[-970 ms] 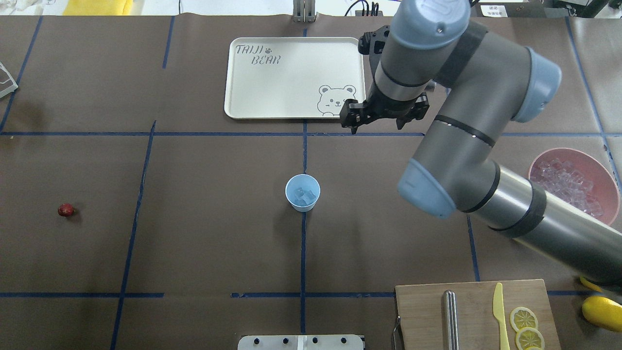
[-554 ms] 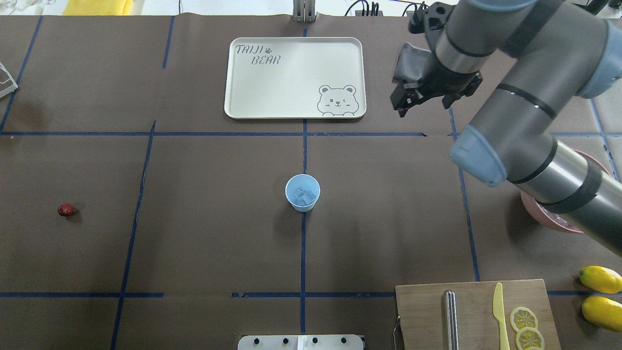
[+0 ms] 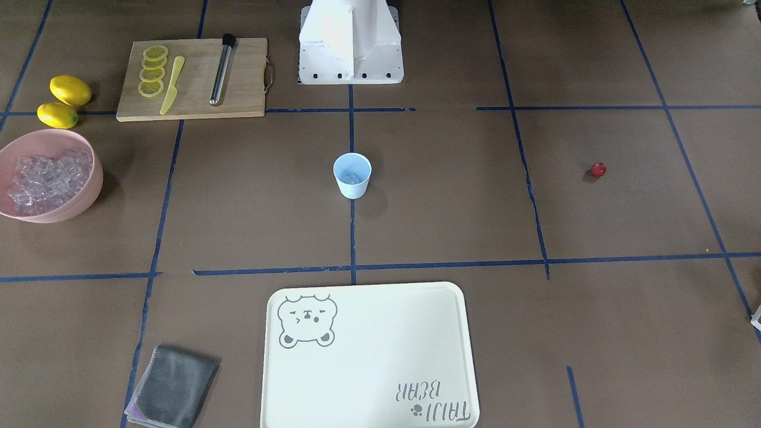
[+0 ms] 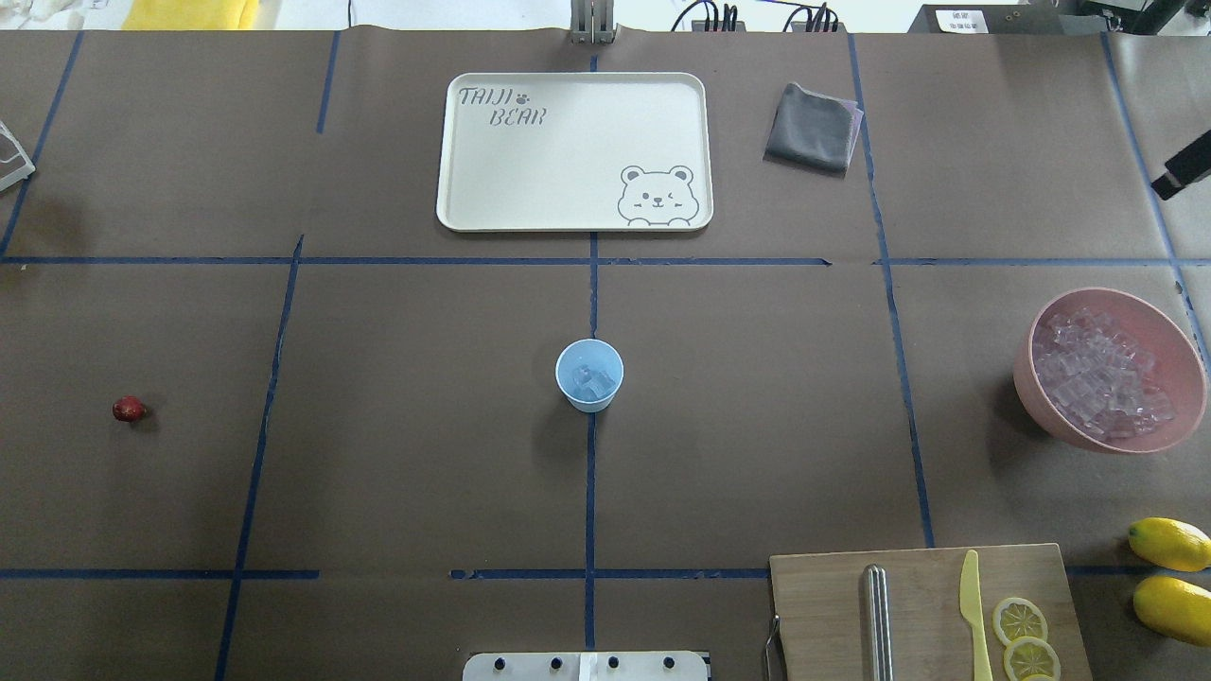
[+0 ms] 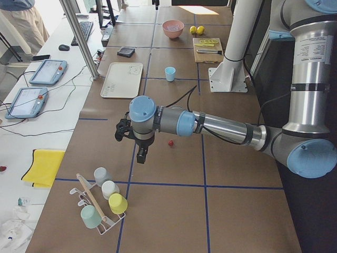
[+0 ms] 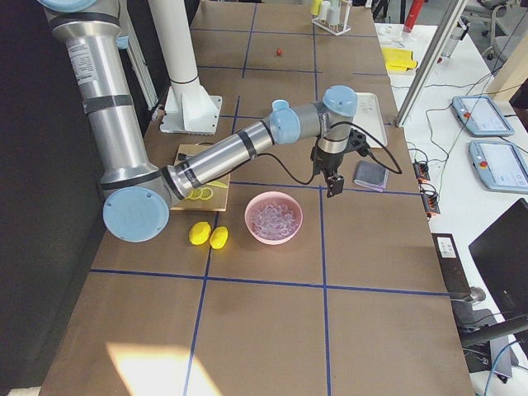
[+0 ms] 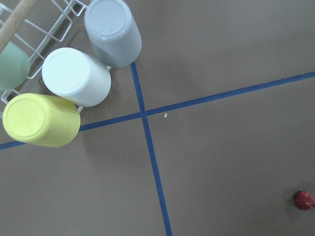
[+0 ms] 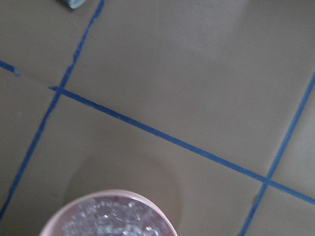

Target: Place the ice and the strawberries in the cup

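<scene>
The light blue cup stands upright at the table's middle with a few ice cubes inside; it also shows in the front view. More ice fills the pink bowl at the right. The strawberry lies alone at the far left, and shows in the left wrist view. My left gripper hangs above the table to one side of the strawberry, towards the cup rack. My right gripper hangs between the bowl and the cloth. Both are open.
A cream tray lies at the far middle, a grey cloth to its right. A wooden board holds lemon slices, a yellow knife and a metal rod. Two lemons lie beside it. A rack of cups stands beyond the strawberry.
My right arm has swung right from beside the tray and almost left the overhead view, uncovering the cloth and the pink bowl. The cup and strawberry have not moved.
</scene>
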Controlling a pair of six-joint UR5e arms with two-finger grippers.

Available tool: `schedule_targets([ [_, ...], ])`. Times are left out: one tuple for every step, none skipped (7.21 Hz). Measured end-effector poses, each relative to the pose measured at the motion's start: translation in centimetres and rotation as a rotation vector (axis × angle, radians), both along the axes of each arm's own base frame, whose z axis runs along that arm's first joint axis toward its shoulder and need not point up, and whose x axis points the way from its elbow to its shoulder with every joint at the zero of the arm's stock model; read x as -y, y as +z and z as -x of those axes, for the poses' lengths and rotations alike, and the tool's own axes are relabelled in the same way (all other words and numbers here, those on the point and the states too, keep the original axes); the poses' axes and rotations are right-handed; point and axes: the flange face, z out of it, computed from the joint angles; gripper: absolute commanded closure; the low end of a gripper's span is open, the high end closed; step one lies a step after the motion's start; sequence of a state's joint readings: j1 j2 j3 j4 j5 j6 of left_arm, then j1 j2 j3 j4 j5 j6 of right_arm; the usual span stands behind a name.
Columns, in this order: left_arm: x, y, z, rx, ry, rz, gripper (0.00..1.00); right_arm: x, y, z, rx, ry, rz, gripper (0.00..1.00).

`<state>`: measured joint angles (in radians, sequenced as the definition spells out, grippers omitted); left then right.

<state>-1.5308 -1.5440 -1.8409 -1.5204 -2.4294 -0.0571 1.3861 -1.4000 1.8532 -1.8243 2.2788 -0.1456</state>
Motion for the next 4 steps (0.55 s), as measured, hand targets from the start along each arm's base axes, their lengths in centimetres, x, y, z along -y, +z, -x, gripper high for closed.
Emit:
schedule_targets([
  [0.0, -1.8, -2.0, -0.005, -0.008, 0.023, 0.0, -2.3, 4.2, -3.9, -0.013, -0.019, 0.0, 0.0],
  [0.1, -3.4, -4.3, -0.006, 0.002, 0.031, 0.0, -4.8, 8.0, -6.9, -0.015, -0.024, 0.022, 0.01],
  [0.2, -5.1, -6.7, 0.008, 0.03, 0.011, 0.0, -7.0, 11.5, -9.1, -0.004, -0.006, 0.071, 0.01],
  [0.0, -6.6, -9.4, 0.037, 0.067, -0.021, 0.0, -8.3, 14.6, -10.5, 0.019, 0.024, 0.128, 0.01],
])
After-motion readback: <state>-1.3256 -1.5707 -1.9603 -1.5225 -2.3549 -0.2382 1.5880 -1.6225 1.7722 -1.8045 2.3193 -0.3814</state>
